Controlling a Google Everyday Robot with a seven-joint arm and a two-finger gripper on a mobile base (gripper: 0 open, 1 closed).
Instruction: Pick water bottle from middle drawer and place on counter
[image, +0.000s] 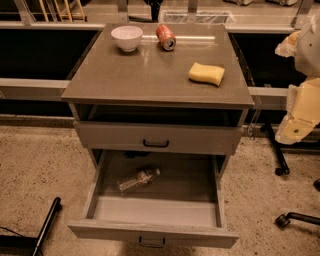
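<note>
Clear plastic, one water bottle (138, 180) lies in the open middle drawer (155, 212). The desk (130, 75) holds one bowl (126, 38), one can (165, 37), one sponge (206, 74). One end effector (288, 45) hangs far right; it is fully open.

robotics lab or office: speckled floor (30, 160), chair casters (283, 220), lone grey drawer cabinet (156, 136), robot gripper (295, 129) at right edge.

Speckled beige floor (35, 170) with black caster legs (302, 217)
</note>
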